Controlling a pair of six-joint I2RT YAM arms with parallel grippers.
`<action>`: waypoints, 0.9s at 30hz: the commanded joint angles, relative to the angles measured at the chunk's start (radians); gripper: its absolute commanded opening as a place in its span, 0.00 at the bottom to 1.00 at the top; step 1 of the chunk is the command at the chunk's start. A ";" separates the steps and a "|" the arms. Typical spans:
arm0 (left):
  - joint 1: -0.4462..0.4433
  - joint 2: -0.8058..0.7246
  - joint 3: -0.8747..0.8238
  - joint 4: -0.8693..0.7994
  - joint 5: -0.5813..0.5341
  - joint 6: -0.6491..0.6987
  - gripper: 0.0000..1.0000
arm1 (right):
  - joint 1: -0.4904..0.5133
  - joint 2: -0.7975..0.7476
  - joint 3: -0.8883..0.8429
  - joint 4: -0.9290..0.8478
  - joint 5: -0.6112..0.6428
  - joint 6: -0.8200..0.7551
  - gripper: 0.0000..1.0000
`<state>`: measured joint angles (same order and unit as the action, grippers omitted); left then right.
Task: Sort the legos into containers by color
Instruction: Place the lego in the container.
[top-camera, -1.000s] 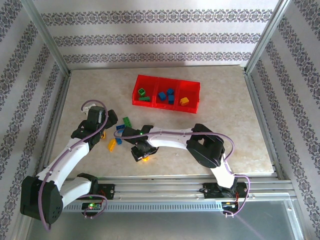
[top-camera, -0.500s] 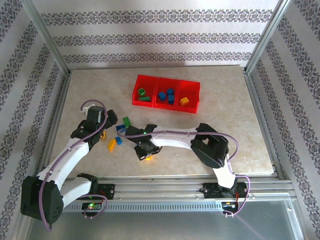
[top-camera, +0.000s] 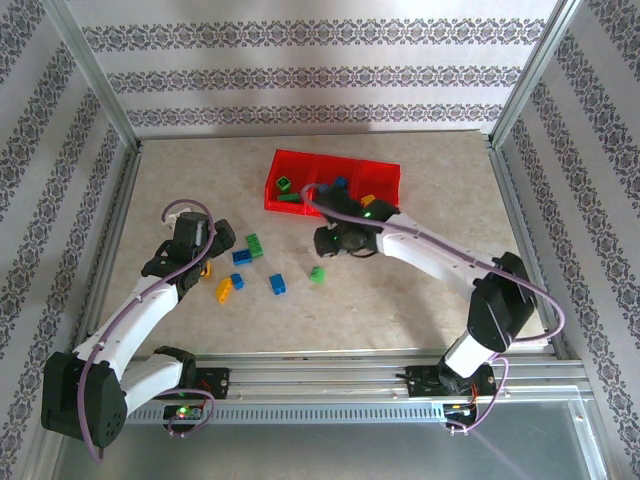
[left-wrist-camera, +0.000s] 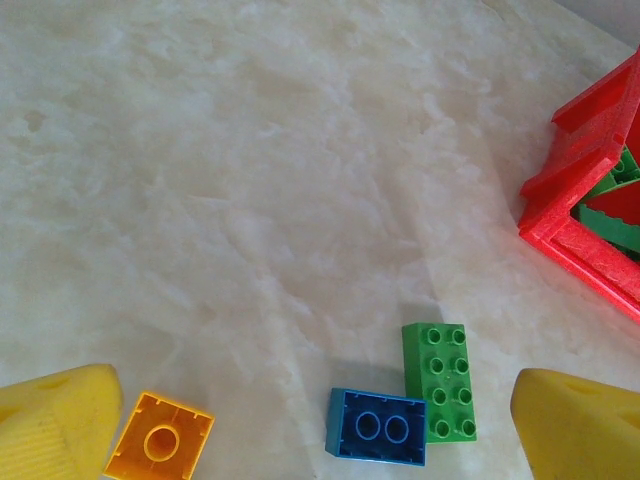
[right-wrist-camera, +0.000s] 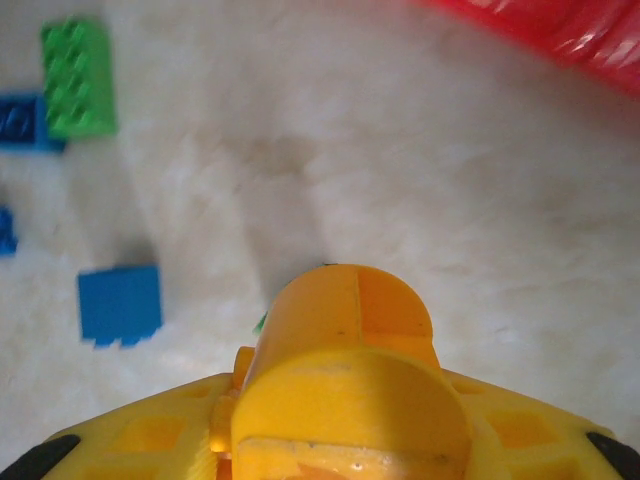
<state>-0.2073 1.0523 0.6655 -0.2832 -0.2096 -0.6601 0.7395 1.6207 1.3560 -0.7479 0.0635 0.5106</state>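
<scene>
Counter (top-camera: 430, 290) first: you have a pale beige top veined like marble, matte, with soft shadows under the arms. White wallpaper (top-camera: 320, 75) with grey patterned bands closes it on three sides. Aluminium posts (top-camera: 95, 80) climb the corners. A slotted aluminium rail (top-camera: 320, 385) crosses the bottom of the top view and carries both arm bases.

Your tray (top-camera: 385, 170) sits upper centre in that view, slightly turned. Its left bay holds green legos (top-camera: 286, 184), the middle bay holds blue legos (top-camera: 327, 188), and the right bay holds an orange piece (top-camera: 368, 200) close by the right arm.

The right tool (top-camera: 325, 241) hangs just below the tray's near wall, at centre frame. In its wrist view the jaws are narrowed onto an orange lego (right-wrist-camera: 345, 320) held above the counter, with the tray's red at upper right.

The left tool (left-wrist-camera: 316, 395) sits centre left in the top view, jaws wide with nothing between them. In its wrist view a green brick (left-wrist-camera: 440, 380) and a blue brick (left-wrist-camera: 377, 427) lie touching at bottom centre. An orange brick (left-wrist-camera: 160, 440) lies by the lower-left pad (left-wrist-camera: 55, 420), and the tray's corner is at the right edge.

More loose legos (top-camera: 278, 284) lie scattered between the two tools, in blue, green and orange.
</scene>
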 joint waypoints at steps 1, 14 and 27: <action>0.019 -0.006 0.004 0.003 0.013 -0.009 1.00 | -0.105 -0.025 -0.001 0.020 -0.003 -0.069 0.38; 0.019 -0.027 0.006 -0.018 0.038 -0.016 1.00 | -0.398 0.233 0.225 0.074 -0.060 -0.162 0.37; 0.025 -0.019 0.012 -0.034 0.039 -0.001 1.00 | -0.458 0.497 0.437 0.074 0.010 -0.227 0.39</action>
<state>-0.1989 1.0428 0.6655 -0.2848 -0.1719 -0.6632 0.2897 2.0857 1.7458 -0.6754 0.0322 0.3164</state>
